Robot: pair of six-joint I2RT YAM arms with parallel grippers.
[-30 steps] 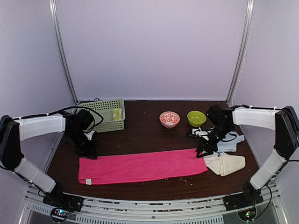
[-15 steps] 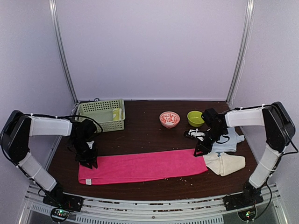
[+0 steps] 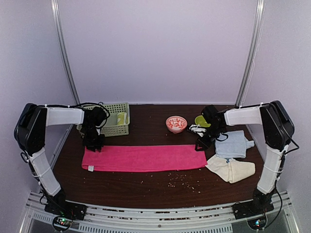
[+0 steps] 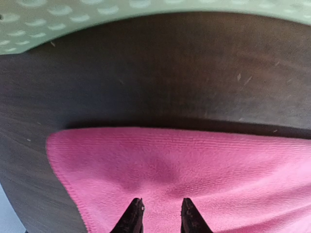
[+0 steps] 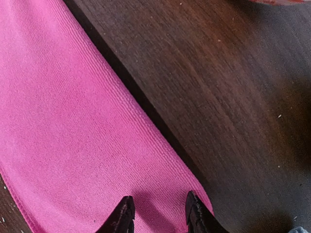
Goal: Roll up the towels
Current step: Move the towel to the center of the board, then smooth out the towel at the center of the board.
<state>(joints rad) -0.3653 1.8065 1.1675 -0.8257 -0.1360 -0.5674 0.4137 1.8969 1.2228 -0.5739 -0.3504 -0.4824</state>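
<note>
The long pink towel (image 3: 146, 158) lies spread flat across the middle of the table. My left gripper (image 3: 94, 145) stands at its far left corner. In the left wrist view its jaws (image 4: 160, 201) are open over the pink cloth (image 4: 194, 165), which has a small wrinkle just ahead of them. My right gripper (image 3: 199, 144) stands at the towel's far right corner, also open (image 5: 159, 199), with flat pink cloth (image 5: 73, 126) between the fingers. A light blue towel (image 3: 232, 144) and a cream towel (image 3: 233, 170) lie crumpled at the right.
A green plastic basket (image 3: 104, 112) stands at the back left with something small and yellow (image 3: 121, 118) inside. A red patterned bowl (image 3: 176, 124) and a green bowl (image 3: 202, 121) sit at the back. Crumbs (image 3: 180, 181) dot the wood in front of the pink towel.
Both arms have moved toward the back of the table and the pink towel has slid back with them. The left jaws have opened.
</note>
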